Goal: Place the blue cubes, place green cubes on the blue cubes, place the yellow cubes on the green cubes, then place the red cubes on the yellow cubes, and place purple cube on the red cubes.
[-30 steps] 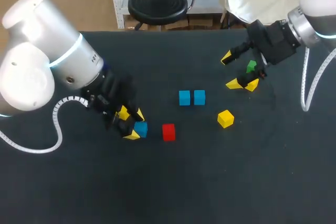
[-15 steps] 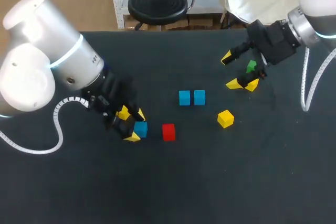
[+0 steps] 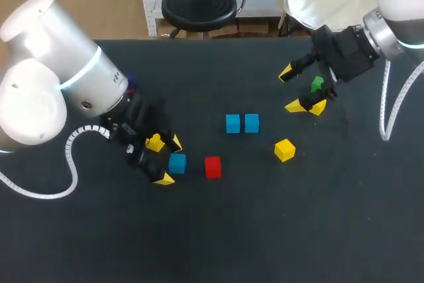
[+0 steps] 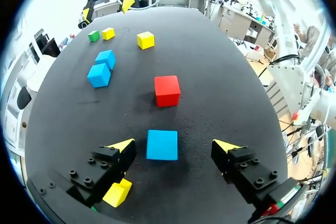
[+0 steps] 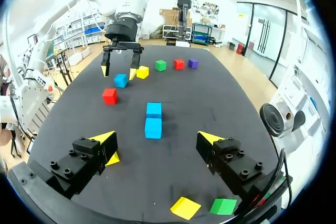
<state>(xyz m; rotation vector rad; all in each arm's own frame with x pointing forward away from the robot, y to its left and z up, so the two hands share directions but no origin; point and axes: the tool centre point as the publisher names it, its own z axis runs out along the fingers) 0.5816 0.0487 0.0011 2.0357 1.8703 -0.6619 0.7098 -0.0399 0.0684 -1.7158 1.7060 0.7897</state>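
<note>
Left claw [image 4: 174,146] stands wide open, a blue cube [image 4: 161,144] lying untouched between its jaws.

Bright, even light from overhead. Table [image 3: 218,236] matte black; paler sheen toward far end in left wrist view. Soft short shadows beside red cube [image 4: 167,90] and under blue cube [image 4: 161,144]. Broad highlight on white left arm [image 3: 43,48] shell.

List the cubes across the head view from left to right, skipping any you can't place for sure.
lone blue cube → red cube → nearer-left blue cube of the pair → its blue twin → yellow cube → green cube
</note>
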